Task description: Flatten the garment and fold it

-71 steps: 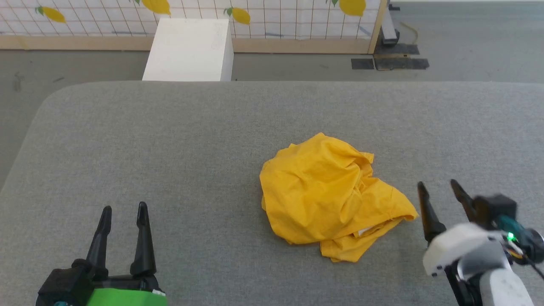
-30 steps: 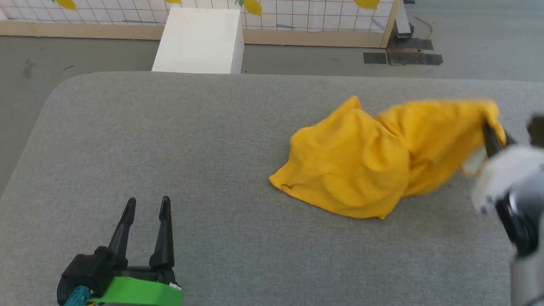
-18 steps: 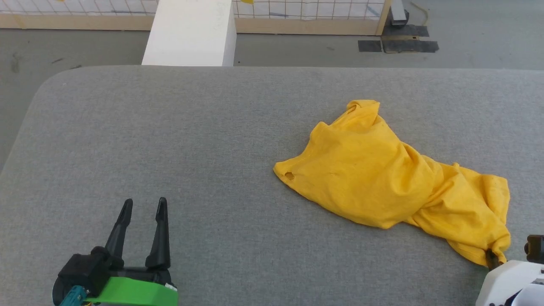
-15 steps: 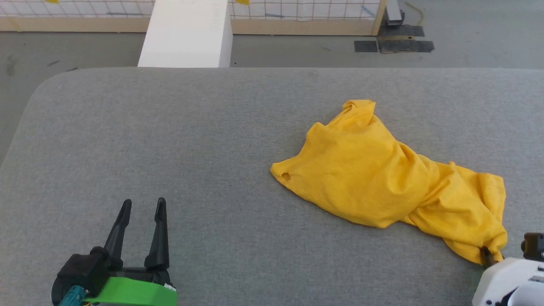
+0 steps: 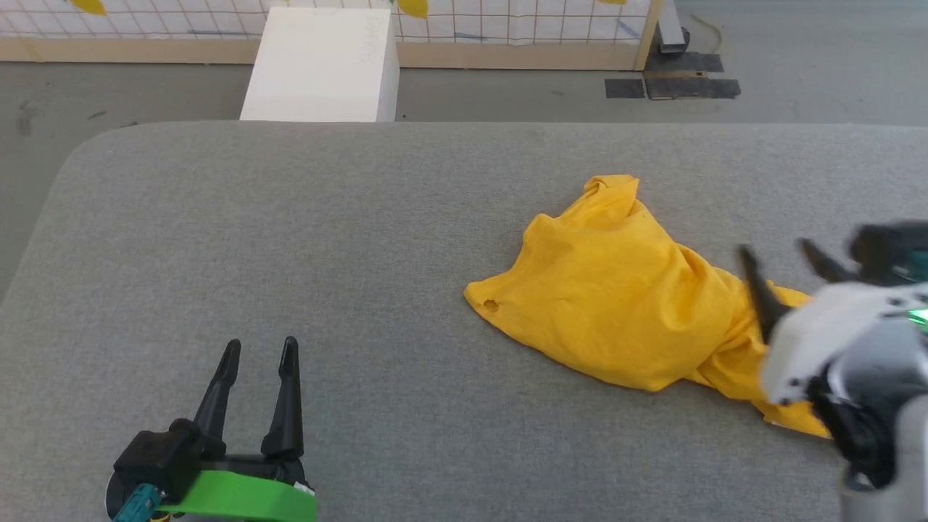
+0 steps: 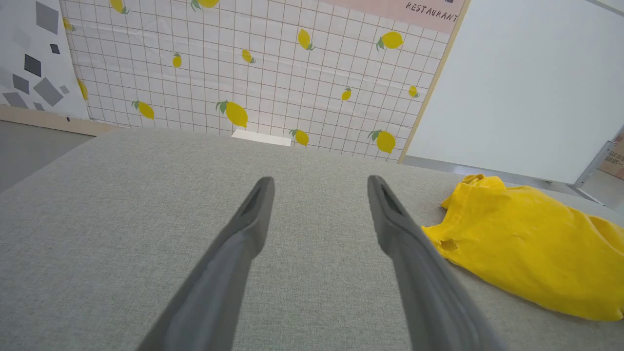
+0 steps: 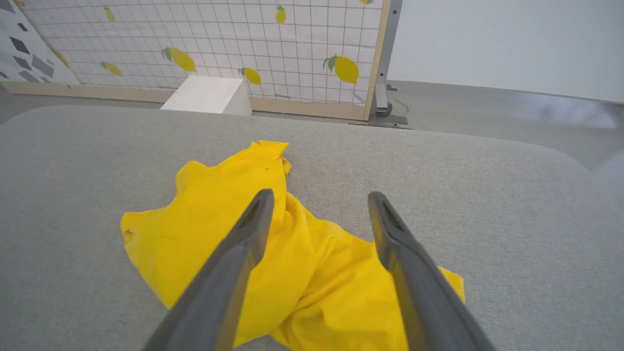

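Note:
The garment (image 5: 616,304) is a plain yellow crumpled heap stretched diagonally across the right half of the grey padded table (image 5: 326,239). It also lies at the right in the left wrist view (image 6: 526,248) and spreads under the fingers in the right wrist view (image 7: 234,234). My right gripper (image 5: 779,250) hovers open above the garment's right end, holding nothing. My left gripper (image 5: 259,349) stands open near the table's front left, well away from the cloth, with nothing between its fingers (image 6: 253,214).
A white box (image 5: 322,65) stands on the floor just beyond the table's far edge. Behind it runs a lemon-print grid wall (image 6: 253,78) with a wooden base. Dark mats (image 5: 670,87) lie on the floor at the back right.
My right gripper let go of the garment's lower right end, opened, and rose up over that end. The garment stays stretched out on the table. The left gripper has shifted slightly to the right.

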Controlling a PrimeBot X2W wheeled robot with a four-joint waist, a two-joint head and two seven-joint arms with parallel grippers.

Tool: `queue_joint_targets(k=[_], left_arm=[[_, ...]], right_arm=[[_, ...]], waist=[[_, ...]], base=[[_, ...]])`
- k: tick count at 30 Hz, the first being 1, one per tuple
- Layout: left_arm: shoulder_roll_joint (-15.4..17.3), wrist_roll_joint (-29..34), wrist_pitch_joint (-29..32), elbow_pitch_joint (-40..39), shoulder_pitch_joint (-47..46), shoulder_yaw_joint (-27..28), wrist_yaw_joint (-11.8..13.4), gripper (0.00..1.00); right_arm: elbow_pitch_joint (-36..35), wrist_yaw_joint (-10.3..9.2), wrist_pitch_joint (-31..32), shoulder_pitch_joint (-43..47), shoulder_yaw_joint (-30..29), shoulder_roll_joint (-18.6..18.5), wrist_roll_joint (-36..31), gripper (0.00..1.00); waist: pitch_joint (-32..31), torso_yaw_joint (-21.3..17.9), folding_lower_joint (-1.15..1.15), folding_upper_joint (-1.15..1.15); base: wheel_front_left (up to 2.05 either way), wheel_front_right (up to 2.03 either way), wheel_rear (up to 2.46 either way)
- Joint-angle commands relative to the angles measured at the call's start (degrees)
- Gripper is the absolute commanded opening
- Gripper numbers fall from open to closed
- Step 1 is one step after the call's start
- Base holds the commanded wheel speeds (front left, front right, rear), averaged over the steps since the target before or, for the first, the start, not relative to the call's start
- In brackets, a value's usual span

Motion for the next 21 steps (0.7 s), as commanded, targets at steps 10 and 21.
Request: queue_joint_targets(k=[10, 21], left_arm=[[0.2, -1.5, -0.3, 0.7, -3.1, -1.0, -0.4, 1.00], [0.2, -1.9, -0.3, 2.7, -4.2, -2.2, -0.4, 1.00]], right_arm=[[13.2, -0.09, 9.0, -8.3, 16.5, -0.9, 4.3, 1.00], [36.9, -0.09, 1.0, -15.3, 25.1, -4.0, -0.3, 1.00]], waist=[[3.0, 4.9, 0.00, 0.00], [2.8, 10.2, 0.00, 0.00]], base=[[0.00, 0.00, 0.00], [0.00, 0.00, 0.00]])
